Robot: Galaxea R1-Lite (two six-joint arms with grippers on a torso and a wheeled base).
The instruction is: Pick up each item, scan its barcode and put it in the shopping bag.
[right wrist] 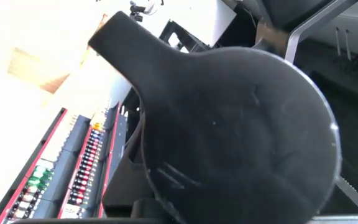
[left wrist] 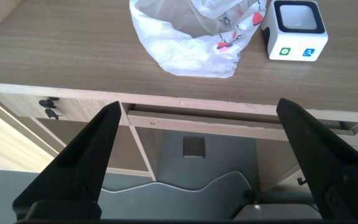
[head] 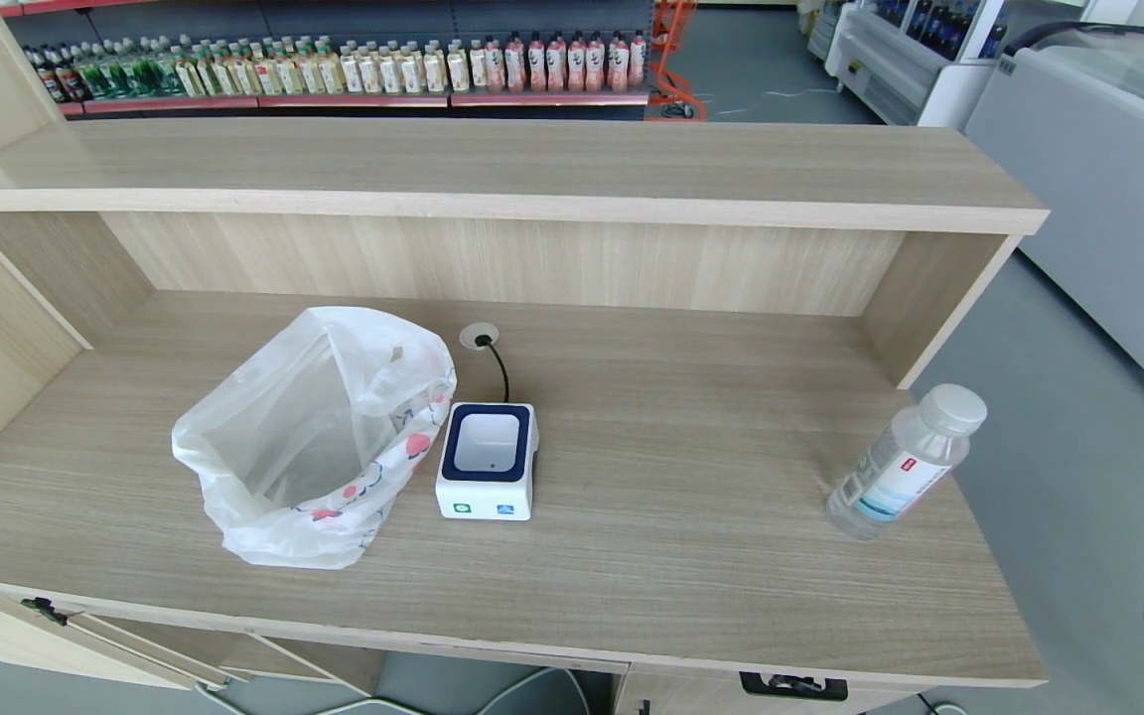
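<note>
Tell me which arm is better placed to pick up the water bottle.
Right, probably. The water bottle stands at the counter's far right end, while the left gripper, open, sits low before the front edge near the shopping bag, with the scanner between.

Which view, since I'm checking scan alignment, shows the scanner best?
The head view: the scanner sits whole on the counter beside the shopping bag, window facing up. The left wrist view catches it at the frame edge, partly cropped. The right wrist view faces store shelves.

shopping bag (left wrist: 185, 50) mouth cut off, bottle (head: 905, 462) print illegible
</note>
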